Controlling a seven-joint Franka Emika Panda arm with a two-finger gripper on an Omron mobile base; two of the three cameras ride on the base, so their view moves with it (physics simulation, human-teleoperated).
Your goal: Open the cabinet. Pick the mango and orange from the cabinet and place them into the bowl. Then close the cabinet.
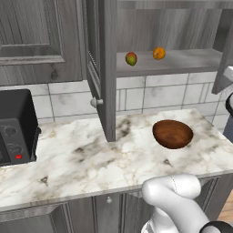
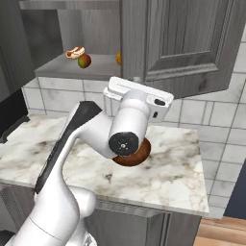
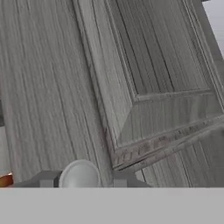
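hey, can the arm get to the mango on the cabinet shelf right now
Probably yes. Both cabinet doors stand open, and the mango lies bare near the shelf's front edge, apart from the orange. The gripper sits at the right door's knob, so it must swing left around that door.

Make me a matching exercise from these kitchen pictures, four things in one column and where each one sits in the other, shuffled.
Things:
1. mango
2. bowl
3. hot dog
4. microwave

Places:
A. left end of the marble counter
B. cabinet shelf, just left of the orange
C. counter, below the open cabinet
D. shelf, behind the mango in the right base view

Pairs: 1-B, 2-C, 3-D, 4-A
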